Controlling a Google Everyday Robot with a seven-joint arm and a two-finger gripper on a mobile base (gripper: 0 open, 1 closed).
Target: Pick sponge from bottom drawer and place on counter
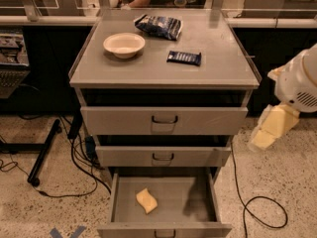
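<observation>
The pale-yellow sponge (146, 201) lies flat in the open bottom drawer (198, 202), left of its middle. The two drawers above are partly open. The grey counter (163, 71) tops the cabinet. My gripper (270, 128) hangs at the right edge of the view, beside the cabinet at the height of the upper two drawers. It is well above and to the right of the sponge and holds nothing that I can see.
On the counter stand a cream bowl (124, 45), a dark snack bag (158, 26) and a small dark bar (184, 58). Black cables (74, 167) lie on the floor left and right of the cabinet. A black stand leg (42, 152) is at the left.
</observation>
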